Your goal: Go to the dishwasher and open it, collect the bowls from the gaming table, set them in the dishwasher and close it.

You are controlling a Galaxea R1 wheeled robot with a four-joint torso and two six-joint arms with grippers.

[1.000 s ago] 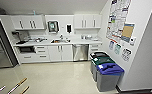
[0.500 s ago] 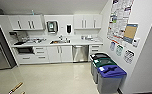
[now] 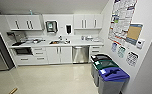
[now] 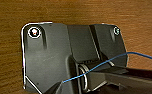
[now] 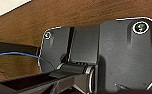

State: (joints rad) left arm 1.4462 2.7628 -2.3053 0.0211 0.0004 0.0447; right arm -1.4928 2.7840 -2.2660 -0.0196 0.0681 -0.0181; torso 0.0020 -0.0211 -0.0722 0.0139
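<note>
Gripper state: cannot tell for either arm; wrist views give dark robot plate against brown wood-grain surface. Dishwasher (image 3: 80, 54) far ahead, across pale floor (image 3: 52, 80), door shut, under counter (image 3: 54, 44), between white cabinet doors (image 3: 59, 54) and drawers. Handle bar horizontal. Bins (image 3: 109, 75) right of path. Nearer arm: cannot judge.
</note>
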